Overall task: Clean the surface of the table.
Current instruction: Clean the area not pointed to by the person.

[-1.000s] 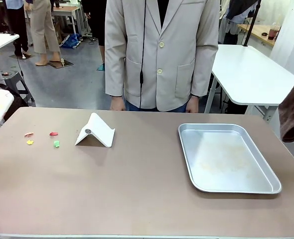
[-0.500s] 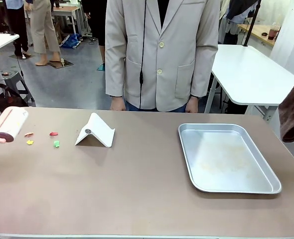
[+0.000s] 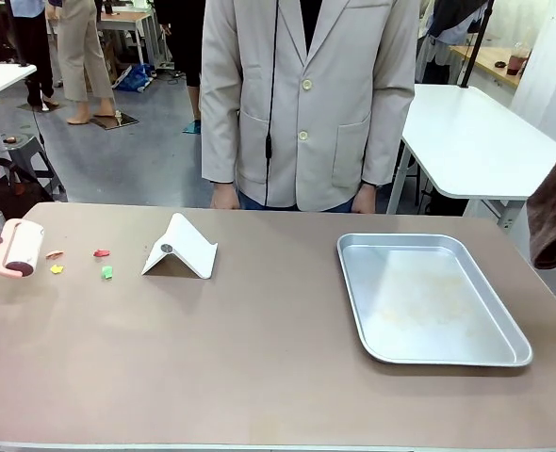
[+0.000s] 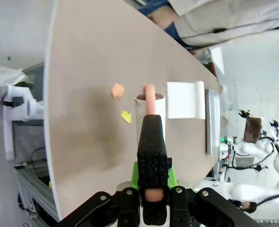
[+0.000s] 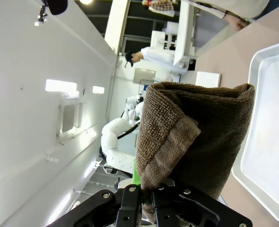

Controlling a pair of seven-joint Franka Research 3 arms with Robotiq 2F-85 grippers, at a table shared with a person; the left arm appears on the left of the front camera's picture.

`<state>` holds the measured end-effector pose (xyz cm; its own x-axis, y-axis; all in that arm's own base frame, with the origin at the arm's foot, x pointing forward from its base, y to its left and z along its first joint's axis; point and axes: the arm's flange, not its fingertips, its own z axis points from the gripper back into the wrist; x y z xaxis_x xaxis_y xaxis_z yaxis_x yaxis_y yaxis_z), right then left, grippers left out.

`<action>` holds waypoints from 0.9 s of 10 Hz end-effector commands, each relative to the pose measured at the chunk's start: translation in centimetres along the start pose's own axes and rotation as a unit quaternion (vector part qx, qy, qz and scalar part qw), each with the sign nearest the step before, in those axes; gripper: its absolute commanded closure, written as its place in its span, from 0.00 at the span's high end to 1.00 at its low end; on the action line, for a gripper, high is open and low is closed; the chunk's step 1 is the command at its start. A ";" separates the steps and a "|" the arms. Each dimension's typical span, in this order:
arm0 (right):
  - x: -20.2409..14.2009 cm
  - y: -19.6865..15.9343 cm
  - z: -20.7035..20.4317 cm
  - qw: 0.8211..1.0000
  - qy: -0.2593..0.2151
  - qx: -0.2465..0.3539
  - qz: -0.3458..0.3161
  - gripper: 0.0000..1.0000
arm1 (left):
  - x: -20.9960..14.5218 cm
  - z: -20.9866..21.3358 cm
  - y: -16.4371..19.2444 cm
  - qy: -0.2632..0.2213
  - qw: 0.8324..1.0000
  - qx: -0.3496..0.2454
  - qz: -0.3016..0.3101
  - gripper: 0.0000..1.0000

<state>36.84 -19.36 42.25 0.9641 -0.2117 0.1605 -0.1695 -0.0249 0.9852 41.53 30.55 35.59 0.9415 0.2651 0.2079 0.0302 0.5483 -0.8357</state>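
The tan table [image 3: 259,358] carries small paper scraps near its left end: pink [image 3: 54,254], red [image 3: 101,252], yellow [image 3: 57,269] and green [image 3: 106,272]. A lint roller [image 3: 19,247] with a white roll and pink frame sits low over the left edge, just left of the scraps. In the left wrist view my left gripper [image 4: 152,191] is shut on the roller's handle [image 4: 152,156]. The roll [image 4: 150,111] lies beside the yellow scrap [image 4: 126,116] and the pink scrap [image 4: 117,91]. My right gripper [image 5: 149,196] is shut on a folded brown cloth [image 5: 196,137], which hangs at the right edge [image 3: 553,212].
A white folded stand [image 3: 180,248] stands right of the scraps. A silver tray [image 3: 353,282] lies on the table's right half. A person in a pale jacket [image 3: 306,104] stands at the far edge, hands [image 3: 223,196] at the rim.
The lint roller has come in from the left edge, moved right and down toward the table, and turned upright beside the scraps. The cloth and right arm have stayed still.
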 end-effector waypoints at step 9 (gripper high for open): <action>-0.1 0.4 0.0 1.000 0.001 0.002 0.004 0.00 | 2.7 -1.6 2.5 -0.011 0.995 0.068 0.073 0.03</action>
<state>36.84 -19.36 42.25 0.9641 -0.2117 0.1605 -0.1695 -0.0249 0.9852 44.20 31.37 33.30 0.9230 0.3622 0.1299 -0.1192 0.5901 -0.7985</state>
